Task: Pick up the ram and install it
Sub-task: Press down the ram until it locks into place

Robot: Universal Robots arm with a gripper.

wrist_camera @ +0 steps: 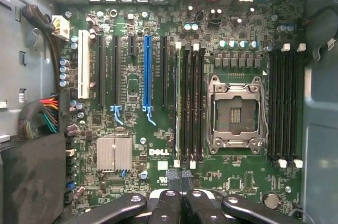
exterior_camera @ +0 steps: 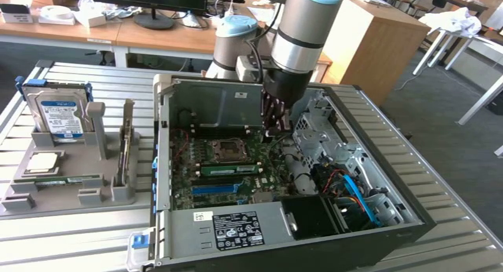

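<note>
The robot arm point(exterior_camera: 303, 30) runs out past the exterior view's top edge, and its gripper point(exterior_camera: 272, 129) covers part of the motherboard point(exterior_camera: 208, 166) behind it. Print on the power supply label point(exterior_camera: 238, 229) and on the hard drive point(exterior_camera: 56, 116) is too small to read. In the wrist view the gripper point(wrist_camera: 178, 179) is cut off by the picture's edge. The 1 ram stick point(wrist_camera: 178, 108) seated in its slot shows its flat face in the exterior view, its chips and label in sight.
</note>
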